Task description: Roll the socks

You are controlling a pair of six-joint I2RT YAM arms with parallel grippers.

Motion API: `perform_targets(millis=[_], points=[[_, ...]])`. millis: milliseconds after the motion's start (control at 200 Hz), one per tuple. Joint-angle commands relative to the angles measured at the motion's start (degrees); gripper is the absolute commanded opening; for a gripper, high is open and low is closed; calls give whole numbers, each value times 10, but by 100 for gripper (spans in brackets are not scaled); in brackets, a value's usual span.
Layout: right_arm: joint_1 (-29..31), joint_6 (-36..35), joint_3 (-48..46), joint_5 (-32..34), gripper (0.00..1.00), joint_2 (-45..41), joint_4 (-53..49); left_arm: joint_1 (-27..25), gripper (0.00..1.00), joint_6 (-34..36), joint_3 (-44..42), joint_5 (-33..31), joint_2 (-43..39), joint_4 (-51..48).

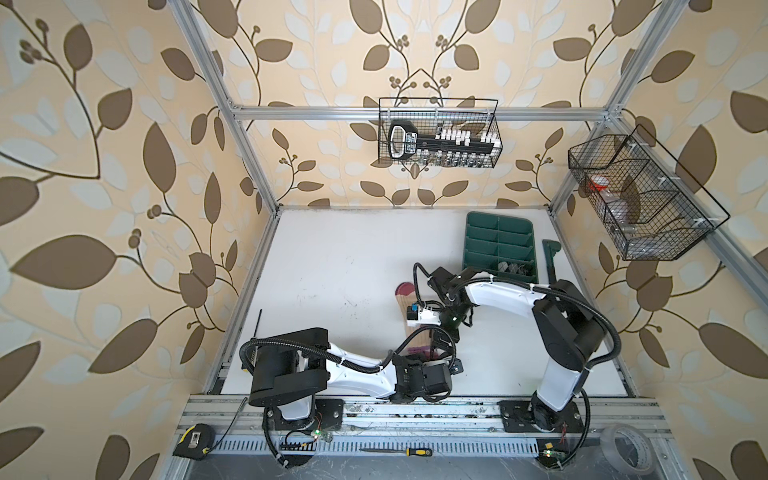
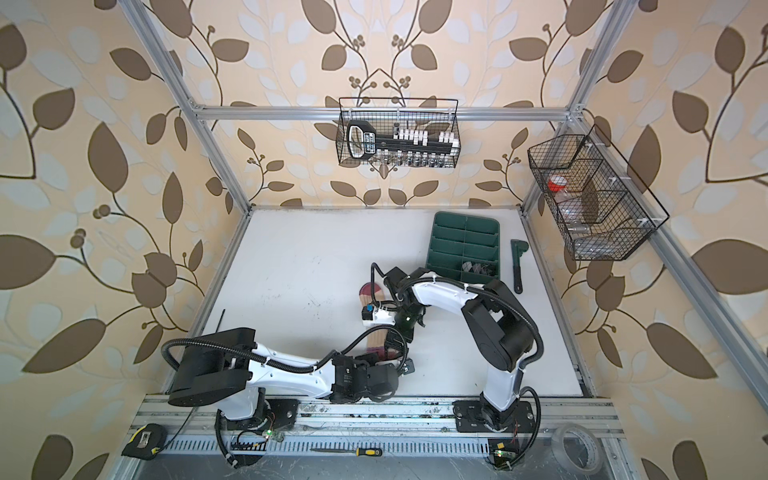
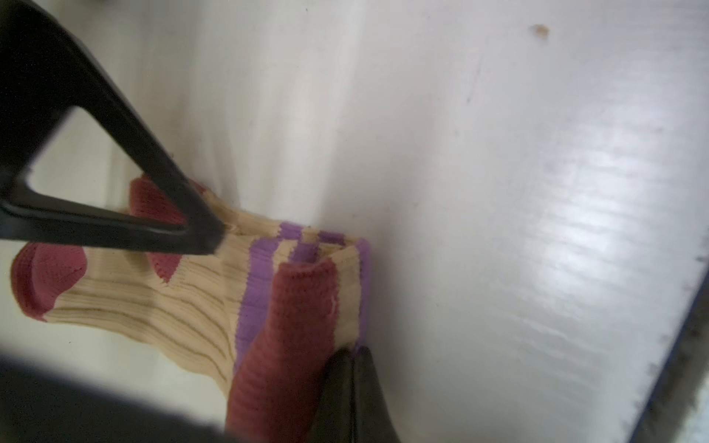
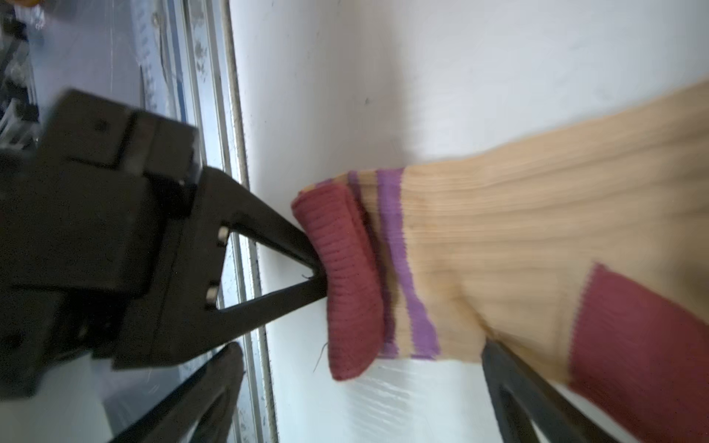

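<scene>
The beige sock lies flat on the white table, maroon toe away from the arms' bases and cuff toward them. Its maroon cuff is folded over onto the purple stripes. My left gripper is shut on the cuff's edge, and its pinched tip shows in the right wrist view. My right gripper is open, one finger on the sock by the maroon heel and the other off the cuff end. The black argyle sock sits in a compartment of the green tray.
The green divided tray stands at the back right, with a dark green tool beside it. Wire baskets hang on the walls. The table's metal front edge runs close behind the cuff. A tape measure, screwdriver and tape roll lie on the front rail.
</scene>
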Motion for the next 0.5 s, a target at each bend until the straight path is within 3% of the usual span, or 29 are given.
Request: perform_targets(millis=[0,95,270,415,495], points=[[-43,33,-20,25,100,-87,71,3,0,5,-2,85,16,-26],[-92,86,-50,85,100,-191,155,4,0,23,1,99,14,-28],[-177,207,-121,256,100,-398,342,30,0,57,7,163,-9,-42],[-203,322,-206,318,100,-539,479,81,0,52,-11,249,-43,-34],[-204,361,-239,299,100,-601,511,121,0,60,-9,333,-51,-44]])
